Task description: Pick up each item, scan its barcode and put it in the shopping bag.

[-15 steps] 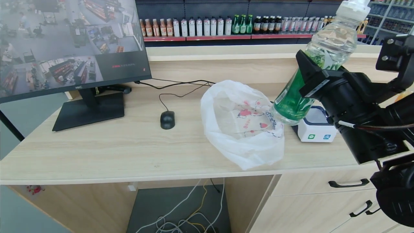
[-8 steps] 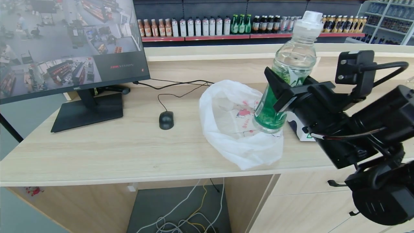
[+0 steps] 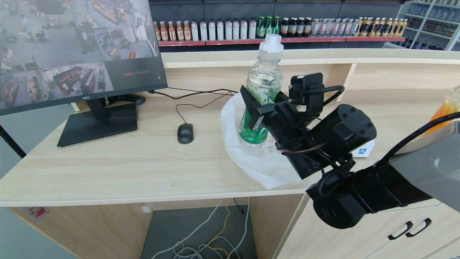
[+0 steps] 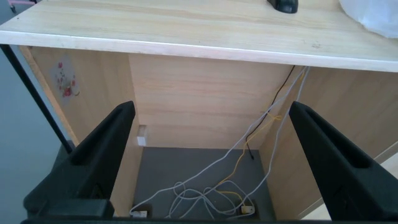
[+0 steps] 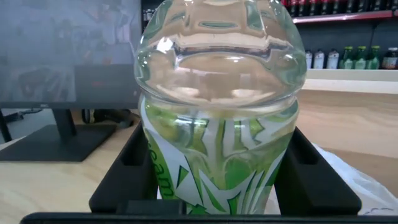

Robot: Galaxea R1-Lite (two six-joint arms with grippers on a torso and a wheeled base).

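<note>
A clear drink bottle with a green label and white cap stands upright in my right gripper, which is shut on it at the label. The bottle hangs over the open mouth of the white plastic shopping bag lying on the wooden counter. Up close, the bottle sits between the black fingers. A white barcode scanner peeks out behind the right arm. My left gripper is open below the counter's front edge, with nothing between its fingers.
A monitor on a black stand sits at the counter's left, with a black mouse and cables beside it. An orange bottle stands at the far right edge. Drawers lie under the counter on the right. Loose wires hang below.
My right arm has carried the bottle leftward from above the scanner to over the bag's mouth and lower. The bottle went from tilted to upright.
</note>
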